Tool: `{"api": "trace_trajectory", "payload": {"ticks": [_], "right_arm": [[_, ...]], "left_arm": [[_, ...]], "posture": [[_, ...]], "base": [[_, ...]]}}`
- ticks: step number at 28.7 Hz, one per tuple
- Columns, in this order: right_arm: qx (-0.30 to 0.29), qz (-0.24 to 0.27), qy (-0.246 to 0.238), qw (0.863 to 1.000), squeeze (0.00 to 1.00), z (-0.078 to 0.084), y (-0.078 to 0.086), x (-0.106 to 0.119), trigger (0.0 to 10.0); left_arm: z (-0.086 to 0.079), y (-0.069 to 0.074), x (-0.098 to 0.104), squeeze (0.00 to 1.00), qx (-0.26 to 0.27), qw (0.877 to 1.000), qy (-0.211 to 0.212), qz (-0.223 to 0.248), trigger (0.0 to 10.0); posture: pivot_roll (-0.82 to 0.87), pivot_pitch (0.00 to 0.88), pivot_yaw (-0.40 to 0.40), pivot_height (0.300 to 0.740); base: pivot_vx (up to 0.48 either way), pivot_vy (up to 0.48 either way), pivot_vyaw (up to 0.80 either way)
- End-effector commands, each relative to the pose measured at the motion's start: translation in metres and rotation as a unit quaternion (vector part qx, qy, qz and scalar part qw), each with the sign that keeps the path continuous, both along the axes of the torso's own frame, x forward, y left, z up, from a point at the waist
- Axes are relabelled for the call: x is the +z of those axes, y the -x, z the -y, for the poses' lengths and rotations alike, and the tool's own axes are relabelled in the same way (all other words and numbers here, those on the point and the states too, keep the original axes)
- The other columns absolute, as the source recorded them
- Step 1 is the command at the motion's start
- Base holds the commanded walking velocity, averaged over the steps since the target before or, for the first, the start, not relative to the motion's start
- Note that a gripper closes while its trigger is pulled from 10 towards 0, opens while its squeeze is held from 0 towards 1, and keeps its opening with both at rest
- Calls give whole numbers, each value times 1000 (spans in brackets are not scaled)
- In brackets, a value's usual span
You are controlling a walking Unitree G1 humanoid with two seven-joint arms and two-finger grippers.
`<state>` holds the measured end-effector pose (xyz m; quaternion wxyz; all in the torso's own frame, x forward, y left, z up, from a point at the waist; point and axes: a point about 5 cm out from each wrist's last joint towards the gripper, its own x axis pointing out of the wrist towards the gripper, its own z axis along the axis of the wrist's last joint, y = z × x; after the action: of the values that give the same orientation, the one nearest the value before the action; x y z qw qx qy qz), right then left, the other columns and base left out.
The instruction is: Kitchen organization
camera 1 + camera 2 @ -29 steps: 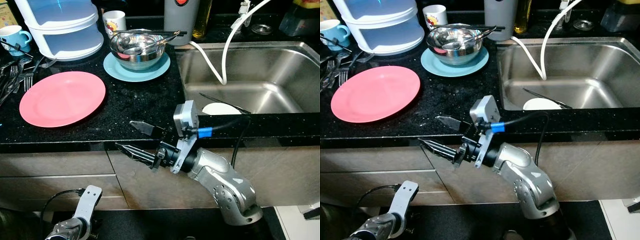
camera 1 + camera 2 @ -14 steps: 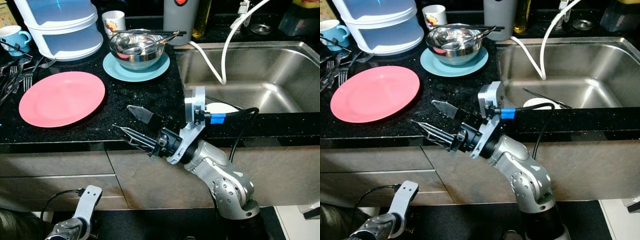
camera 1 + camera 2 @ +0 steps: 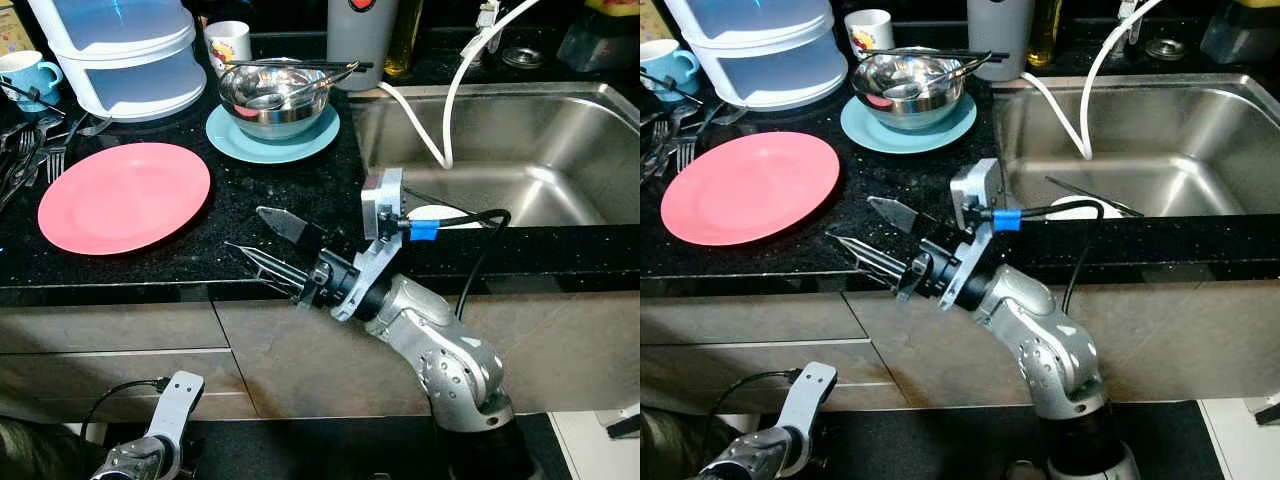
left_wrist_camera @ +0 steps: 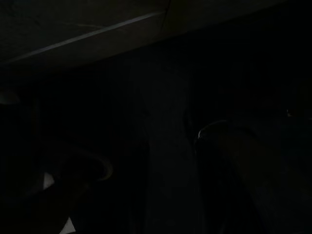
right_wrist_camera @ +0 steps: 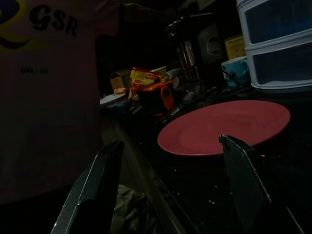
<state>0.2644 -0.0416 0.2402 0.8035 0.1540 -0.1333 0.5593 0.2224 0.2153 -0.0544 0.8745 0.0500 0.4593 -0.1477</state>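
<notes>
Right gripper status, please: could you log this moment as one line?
right gripper: open, empty, at counter edge, aimed at pink plate | left gripper: idle, low | steel bowl: on blue plate

Our right gripper [image 3: 270, 240] reaches forward, elbow bent, fingers [image 3: 285, 225] spread apart; our left arm [image 3: 150, 440] hangs low.

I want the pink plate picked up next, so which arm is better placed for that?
Probably the right. The right gripper is raised at the counter's front edge, open, aimed toward the pink plate. The left gripper hangs low by the cabinets, well below the counter.
</notes>
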Motion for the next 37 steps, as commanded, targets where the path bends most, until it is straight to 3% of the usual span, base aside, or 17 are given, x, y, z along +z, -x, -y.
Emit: {"api": "trace_trajectory", "payload": {"ticks": [1,37], "right_arm": [[-6,0,0,1000,0,1,-2,-1,10000],[-23,3,1,1000,0,-6,-8,0,10000]], "left_arm": [[-3,9,-5,0,7,1000,-3,-16,10000],[-6,9,-5,0,3,1000,-11,-16,10000]], "posture": [[31,133,33,740],[35,122,43,740]], "base": [[0,0,0],[0,0,0]]}}
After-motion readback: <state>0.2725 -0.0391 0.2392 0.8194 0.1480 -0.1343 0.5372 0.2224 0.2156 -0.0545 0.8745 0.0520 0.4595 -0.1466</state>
